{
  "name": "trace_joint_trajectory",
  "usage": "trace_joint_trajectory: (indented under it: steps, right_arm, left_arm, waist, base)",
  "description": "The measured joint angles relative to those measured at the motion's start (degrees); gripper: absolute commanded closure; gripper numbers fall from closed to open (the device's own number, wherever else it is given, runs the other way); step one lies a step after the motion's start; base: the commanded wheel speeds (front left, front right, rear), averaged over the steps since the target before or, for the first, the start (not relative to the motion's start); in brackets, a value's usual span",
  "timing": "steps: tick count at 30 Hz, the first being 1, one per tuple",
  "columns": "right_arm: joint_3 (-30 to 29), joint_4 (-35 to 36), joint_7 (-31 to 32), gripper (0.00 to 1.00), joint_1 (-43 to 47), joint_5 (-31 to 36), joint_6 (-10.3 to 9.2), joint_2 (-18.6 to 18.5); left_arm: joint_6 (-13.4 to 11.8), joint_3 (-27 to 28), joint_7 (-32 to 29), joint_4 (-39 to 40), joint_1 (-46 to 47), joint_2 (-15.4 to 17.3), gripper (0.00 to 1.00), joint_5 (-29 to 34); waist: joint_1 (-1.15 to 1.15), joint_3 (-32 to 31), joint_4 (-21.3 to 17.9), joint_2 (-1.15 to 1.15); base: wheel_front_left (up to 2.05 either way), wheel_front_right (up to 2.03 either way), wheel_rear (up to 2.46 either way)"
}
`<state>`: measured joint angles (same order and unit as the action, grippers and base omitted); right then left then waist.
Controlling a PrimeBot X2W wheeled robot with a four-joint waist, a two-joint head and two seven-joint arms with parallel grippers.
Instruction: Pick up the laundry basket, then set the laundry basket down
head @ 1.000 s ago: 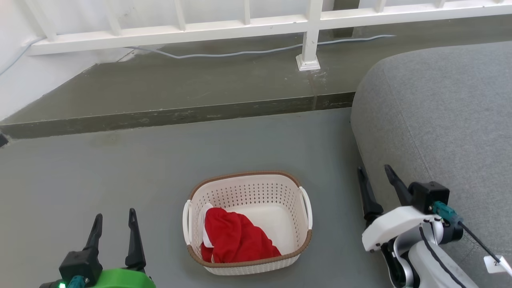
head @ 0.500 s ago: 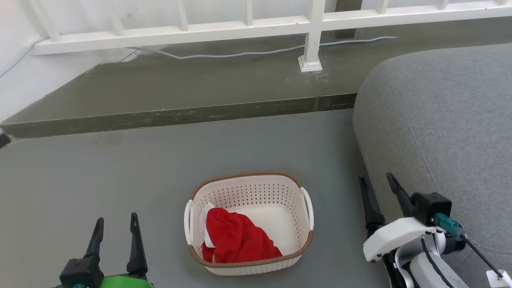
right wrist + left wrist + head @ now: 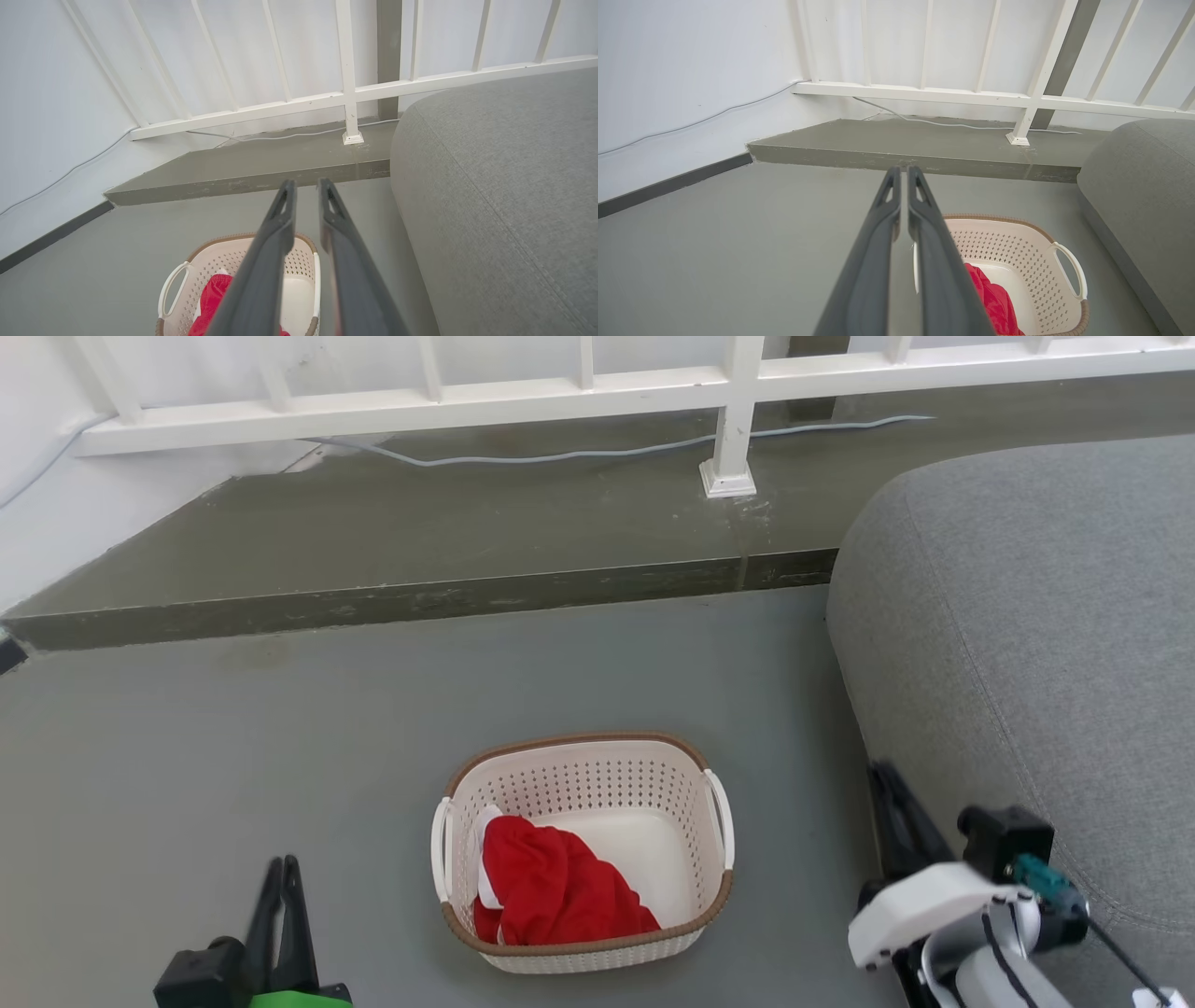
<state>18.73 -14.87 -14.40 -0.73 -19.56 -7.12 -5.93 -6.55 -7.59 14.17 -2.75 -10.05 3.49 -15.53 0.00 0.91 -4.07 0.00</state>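
The laundry basket (image 3: 597,956) stands on the grey floor, cream-white with perforated walls, a brown rim and a white handle on each side. A red garment (image 3: 551,887) lies inside it. My left gripper (image 3: 283,864) hovers to the basket's lower left, fingers pressed together and holding nothing. In the left wrist view the basket (image 3: 1008,242) lies right of the shut left gripper (image 3: 904,169). My right gripper (image 3: 887,775) hangs to the basket's right beside the sofa, blurred, fingers nearly together and empty. In the right wrist view the right gripper (image 3: 306,183) is to the right of the basket (image 3: 210,254).
A grey sofa (image 3: 1027,616) fills the right side, close to my right arm. Behind the basket a raised concrete step (image 3: 420,602) runs across, with a white railing (image 3: 560,401) and a pale cable (image 3: 560,455) on it. A white wall stands at the left.
Both grippers have closed from wide open to fingers together. Both have dropped lower in the head view. The basket has stayed where it was.
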Motion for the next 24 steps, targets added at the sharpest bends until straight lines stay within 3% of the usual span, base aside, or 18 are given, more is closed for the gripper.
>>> trace_joint_trajectory:
  steps: [8, 24]
  right_arm:
    - [-0.6, -0.3, 0.2, 1.0, 1.4, -2.8, 0.71, 0.4]
    - [-4.2, 0.4, 3.1, 1.0, 1.4, -16.1, 2.6, 0.7]
  left_arm:
    - [0.5, -0.7, 0.0, -0.3, -0.6, -0.4, 1.0, -2.6]
    - [2.1, 0.3, -2.4, -0.3, -0.7, -0.4, 1.0, -16.9]
  waist:
    - [0.0, 0.0, 0.3, 0.0]
    - [0.0, -0.1, 0.9, 0.0]
  base:
    - [0.0, 0.0, 0.0]
    - [0.0, 0.0, 0.0]
